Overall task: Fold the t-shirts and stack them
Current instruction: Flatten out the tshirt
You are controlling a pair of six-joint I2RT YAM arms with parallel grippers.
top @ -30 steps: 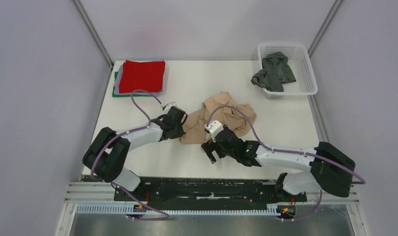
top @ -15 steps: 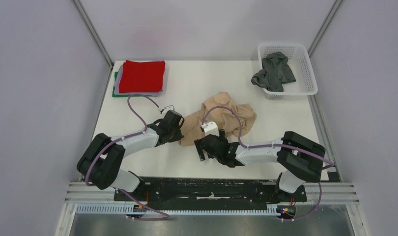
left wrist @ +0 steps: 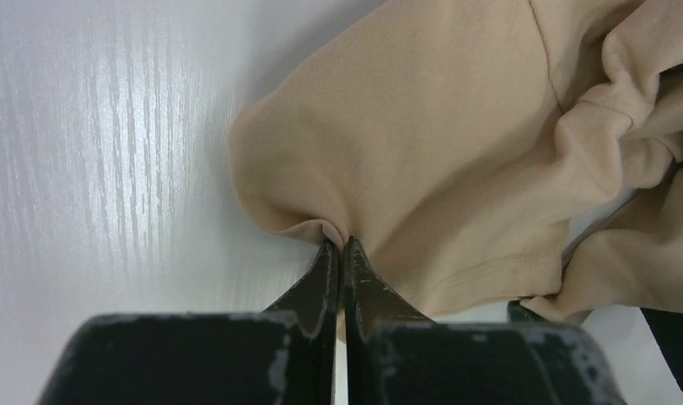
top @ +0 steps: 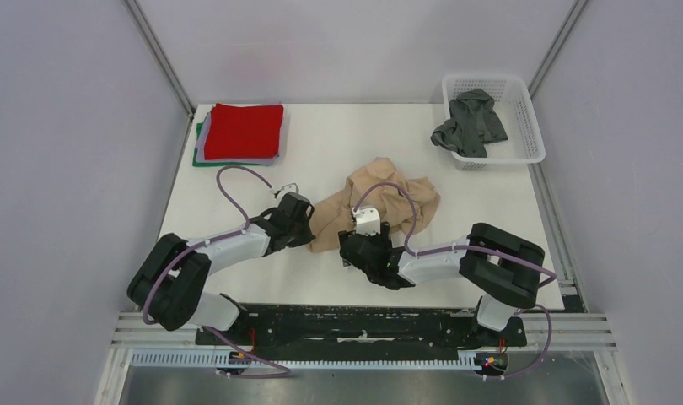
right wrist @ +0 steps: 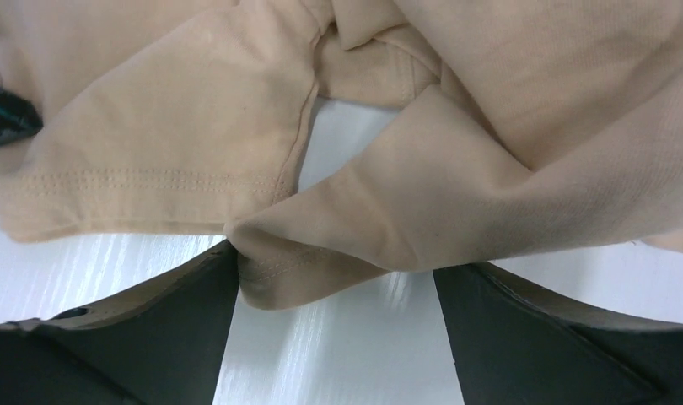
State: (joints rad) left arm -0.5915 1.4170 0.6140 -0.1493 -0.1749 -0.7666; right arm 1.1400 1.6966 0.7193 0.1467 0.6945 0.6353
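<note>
Left wrist, left claw (left wrist: 339, 246) pinching tan t-shirt (left wrist: 422, 126)

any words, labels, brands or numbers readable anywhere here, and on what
None can be read. The tan shirt is plain in both wrist views, with no print or tag showing. In the top view the red shirt, the grey shirt and the basket show no marks.

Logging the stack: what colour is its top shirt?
Red shirt, plain; best seen in the top external view.
</note>
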